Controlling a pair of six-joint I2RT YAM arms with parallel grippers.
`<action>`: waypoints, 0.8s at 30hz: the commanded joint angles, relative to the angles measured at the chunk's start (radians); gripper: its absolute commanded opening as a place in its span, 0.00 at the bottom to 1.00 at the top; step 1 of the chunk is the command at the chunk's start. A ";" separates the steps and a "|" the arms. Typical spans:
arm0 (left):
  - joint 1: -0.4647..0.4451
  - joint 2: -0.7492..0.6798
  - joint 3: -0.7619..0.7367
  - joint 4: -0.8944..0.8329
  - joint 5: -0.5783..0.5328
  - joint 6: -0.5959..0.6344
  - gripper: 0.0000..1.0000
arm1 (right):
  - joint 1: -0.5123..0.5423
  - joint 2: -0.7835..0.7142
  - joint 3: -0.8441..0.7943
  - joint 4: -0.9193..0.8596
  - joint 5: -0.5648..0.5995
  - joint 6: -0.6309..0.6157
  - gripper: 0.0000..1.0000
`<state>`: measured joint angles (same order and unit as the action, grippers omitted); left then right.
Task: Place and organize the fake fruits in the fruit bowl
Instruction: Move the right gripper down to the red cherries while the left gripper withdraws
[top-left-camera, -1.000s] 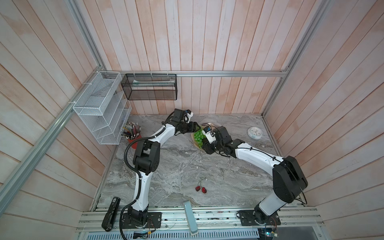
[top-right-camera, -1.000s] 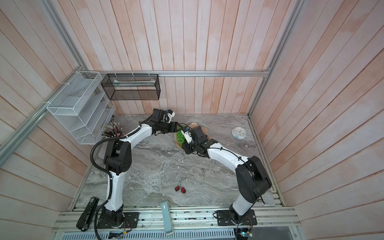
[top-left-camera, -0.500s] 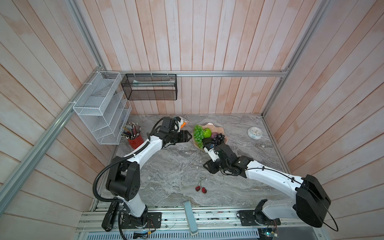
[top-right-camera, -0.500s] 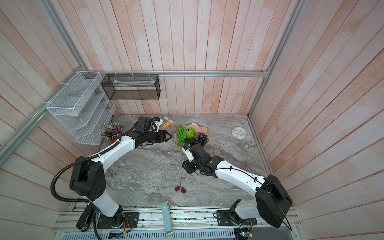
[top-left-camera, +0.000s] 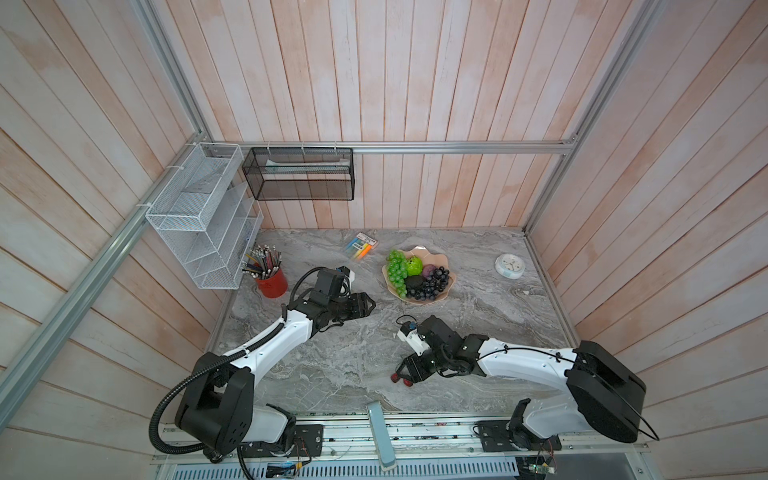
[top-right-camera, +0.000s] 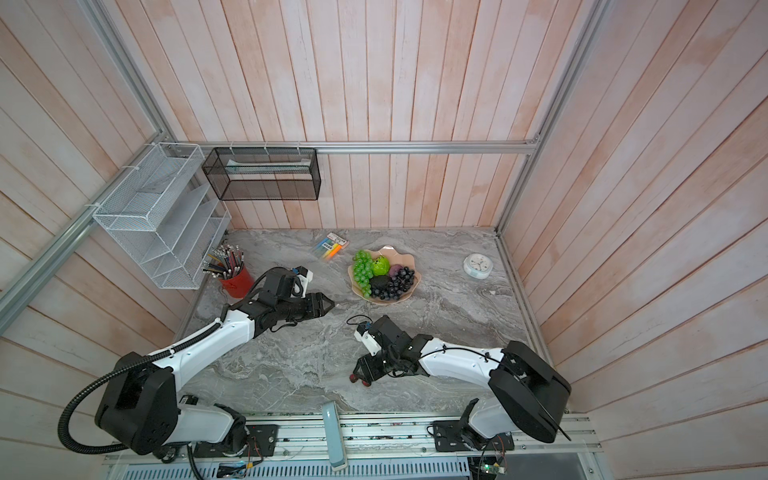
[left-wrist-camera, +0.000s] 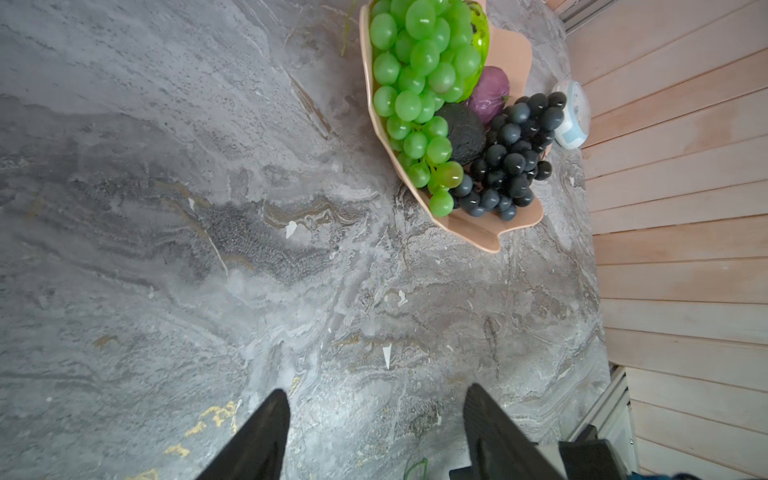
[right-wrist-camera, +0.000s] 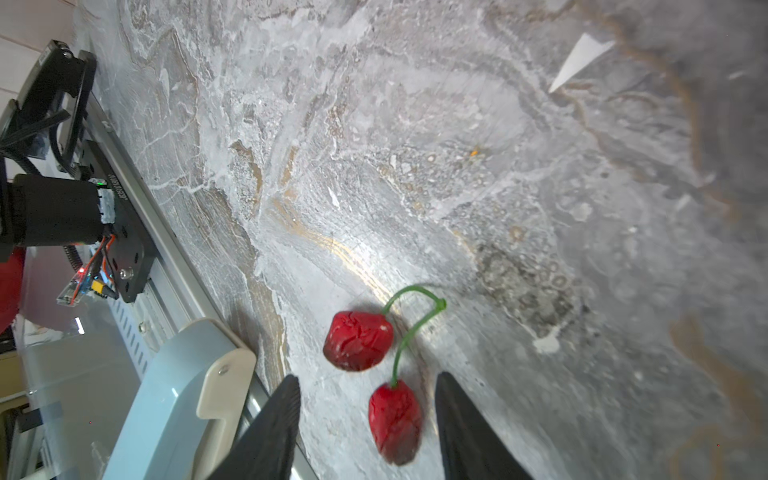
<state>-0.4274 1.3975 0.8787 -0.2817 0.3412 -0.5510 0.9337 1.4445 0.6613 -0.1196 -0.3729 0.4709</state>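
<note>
Cherry pair lies with one cherry between right gripper's parted jaws.

No text could be read with certainty. White print on the black mounting plate was too blurred to read. The clock dial was too small.

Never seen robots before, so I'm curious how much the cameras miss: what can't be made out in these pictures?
Cherry pair: in both top views mostly covered by the right gripper; only red bits peek out.
Purple ball: in both top views half buried behind the dark grapes.
Clock: dial too small to read in both top views.
Black mesh basket: pale contents unclear through the mesh.
</note>
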 joint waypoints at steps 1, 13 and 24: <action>-0.002 -0.019 0.001 0.046 -0.026 -0.010 0.69 | 0.002 0.059 0.054 0.019 -0.030 0.038 0.53; -0.002 -0.009 0.029 0.029 -0.037 0.012 0.69 | 0.002 0.194 0.169 -0.093 0.018 0.044 0.36; -0.002 -0.035 0.025 0.019 -0.058 0.019 0.69 | 0.008 0.167 0.192 -0.110 0.039 0.034 0.25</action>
<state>-0.4274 1.3930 0.8806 -0.2661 0.3050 -0.5495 0.9340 1.6482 0.8318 -0.2100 -0.3511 0.5079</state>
